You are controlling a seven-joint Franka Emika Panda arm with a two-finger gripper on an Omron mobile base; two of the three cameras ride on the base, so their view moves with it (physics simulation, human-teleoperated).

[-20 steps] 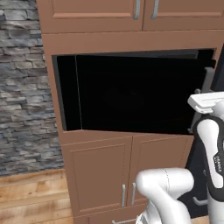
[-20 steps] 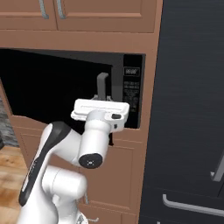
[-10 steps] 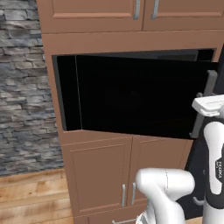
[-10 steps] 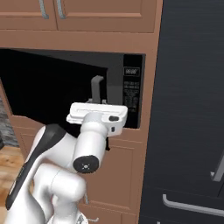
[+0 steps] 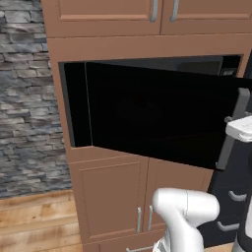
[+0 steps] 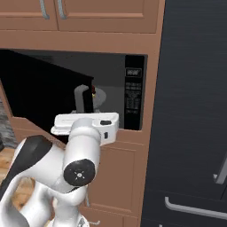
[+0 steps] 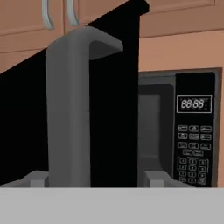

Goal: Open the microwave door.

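though the door (image 5: 152, 115) already stands swung partway off the microwave (image 6: 133, 95), more swing looks possible. the gripper (image 7: 94, 178) sits spread wide around the handle (image 7: 70, 109), gripping nothing.

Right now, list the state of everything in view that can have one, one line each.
microwave door: swung partly open, hinged at its left edge.
door handle: upright, standing between the spread jaws, not clamped.
gripper: open.
upper cabinet doors: closed.
lower cabinet doors: closed.
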